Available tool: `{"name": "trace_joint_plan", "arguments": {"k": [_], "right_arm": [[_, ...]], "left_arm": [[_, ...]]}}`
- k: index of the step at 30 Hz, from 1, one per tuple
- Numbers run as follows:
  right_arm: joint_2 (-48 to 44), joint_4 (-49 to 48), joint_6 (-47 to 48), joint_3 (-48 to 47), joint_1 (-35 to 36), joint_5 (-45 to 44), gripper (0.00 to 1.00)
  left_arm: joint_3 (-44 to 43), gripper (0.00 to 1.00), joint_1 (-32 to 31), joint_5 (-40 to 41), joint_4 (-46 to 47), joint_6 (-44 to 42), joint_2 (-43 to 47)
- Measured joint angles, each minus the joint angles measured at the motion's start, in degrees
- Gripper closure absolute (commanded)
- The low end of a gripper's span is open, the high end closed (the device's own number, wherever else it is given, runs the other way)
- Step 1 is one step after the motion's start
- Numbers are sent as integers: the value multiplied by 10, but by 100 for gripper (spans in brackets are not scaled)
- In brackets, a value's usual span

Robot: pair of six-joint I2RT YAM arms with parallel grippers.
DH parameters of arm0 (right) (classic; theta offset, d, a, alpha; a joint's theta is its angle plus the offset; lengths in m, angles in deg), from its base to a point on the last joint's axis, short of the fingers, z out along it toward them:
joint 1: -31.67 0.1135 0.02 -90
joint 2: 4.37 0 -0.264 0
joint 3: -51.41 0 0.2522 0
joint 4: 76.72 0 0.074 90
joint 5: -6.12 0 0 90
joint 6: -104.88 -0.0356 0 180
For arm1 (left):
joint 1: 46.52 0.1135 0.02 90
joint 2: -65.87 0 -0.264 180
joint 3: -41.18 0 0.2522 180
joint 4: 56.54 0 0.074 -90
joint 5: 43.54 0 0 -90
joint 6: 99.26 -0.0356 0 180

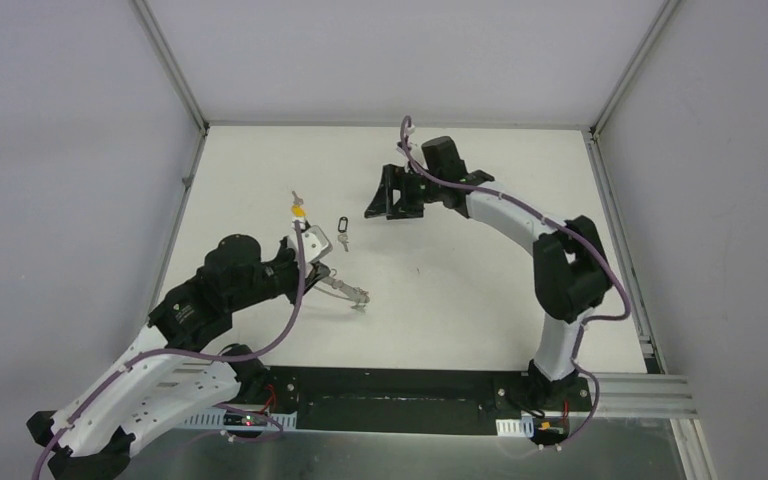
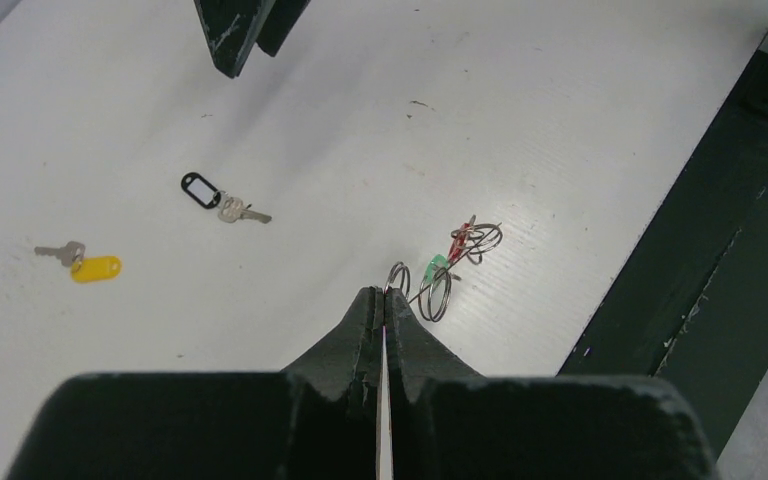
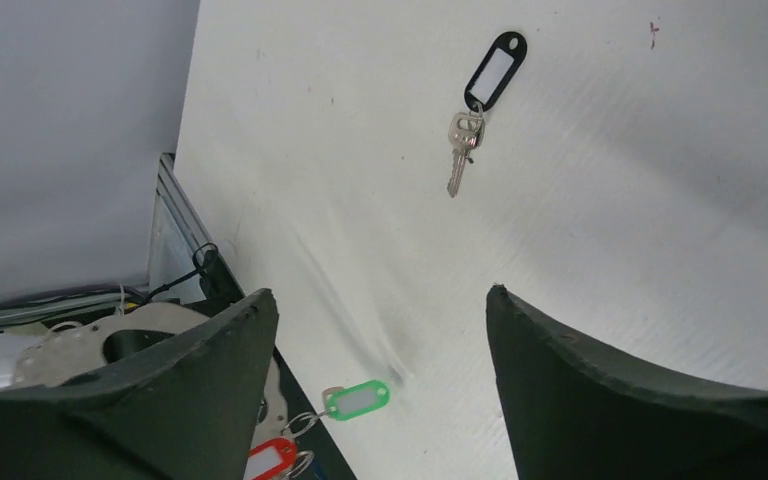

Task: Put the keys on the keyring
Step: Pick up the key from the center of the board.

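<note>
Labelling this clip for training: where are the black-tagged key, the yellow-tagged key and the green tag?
black-tagged key point(image 3: 466, 130), right wrist view, on the silver key head.
yellow-tagged key point(image 2: 96, 268), left wrist view, on the yellow tag.
green tag point(image 3: 357, 398), right wrist view, on the tag's middle.

White table point(image 1: 460, 330) enclosed by plain grey walls point(image 1: 60, 150) under even light.

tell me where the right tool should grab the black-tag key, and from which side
Probably the black tag, not the metal key. Both lie flat on the table, and the oblong plastic tag offers more to pinch than the thin blade. Come in at a slant from the right with the open right tool, closing across the tag's narrow width.
</note>
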Motion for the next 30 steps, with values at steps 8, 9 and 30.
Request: {"name": "trace_joint_plan", "arguments": {"k": [8,9,30], "right_arm": [[177,74,-4,-158,35,-15,46],[199,82,-6,-176,38,-17,46],[388,131,-87,-369,45,-26,69]], "left_arm": [[-38,100,0,15,-55,17,54],[-41,100,0,15,-59,18,56],[-157,100,0,55,-155,-21,55]]}}
